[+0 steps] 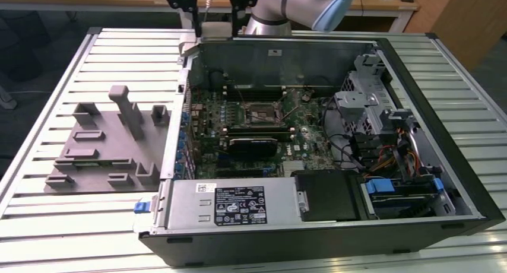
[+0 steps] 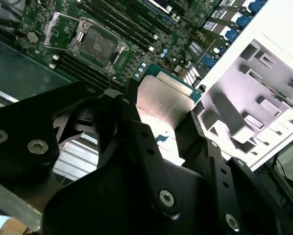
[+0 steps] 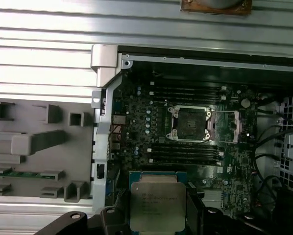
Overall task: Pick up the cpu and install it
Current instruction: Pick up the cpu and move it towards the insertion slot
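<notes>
Exterior view: the gripper (image 1: 214, 19) hangs above the far wall of the open computer case (image 1: 317, 225), with the socket (image 1: 262, 114) below and well apart from it. Second wrist view: the black fingers (image 2: 139, 142) clamp the cpu (image 2: 166, 105) by its edges, clear of the board. First wrist view: the cpu lies flat in the grip, the socket is beyond the fingertips, and the grey tray (image 3: 34, 147) is off to one side, outside the case.

Robotics lab: slatted bench (image 1: 127, 53), open computer case (image 1: 317, 249)
</notes>
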Robot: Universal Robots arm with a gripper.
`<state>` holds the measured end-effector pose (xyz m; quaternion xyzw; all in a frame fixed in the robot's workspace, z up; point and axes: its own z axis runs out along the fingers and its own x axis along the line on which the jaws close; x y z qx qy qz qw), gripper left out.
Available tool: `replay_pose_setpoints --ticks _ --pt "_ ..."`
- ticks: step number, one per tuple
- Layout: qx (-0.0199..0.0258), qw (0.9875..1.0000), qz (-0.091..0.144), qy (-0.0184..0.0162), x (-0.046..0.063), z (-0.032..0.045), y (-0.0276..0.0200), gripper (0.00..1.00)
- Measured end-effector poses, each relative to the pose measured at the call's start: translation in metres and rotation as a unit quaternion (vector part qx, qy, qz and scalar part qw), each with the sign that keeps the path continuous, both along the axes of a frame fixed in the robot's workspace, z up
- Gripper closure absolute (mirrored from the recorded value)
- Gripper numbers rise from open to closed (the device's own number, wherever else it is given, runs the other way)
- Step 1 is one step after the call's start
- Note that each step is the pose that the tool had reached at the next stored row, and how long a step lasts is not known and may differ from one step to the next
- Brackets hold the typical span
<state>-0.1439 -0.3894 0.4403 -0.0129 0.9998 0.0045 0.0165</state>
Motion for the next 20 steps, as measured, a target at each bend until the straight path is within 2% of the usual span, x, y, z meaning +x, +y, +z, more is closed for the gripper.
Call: replay_pose_setpoints --ticks 12,20 --pt "0.0 1.0 0.0 0.0 0.025 -0.0012 0.0014 0.45" --pt "0.0 1.0 0.0 0.0001 0.042 -0.0139 0.0027 0.45"
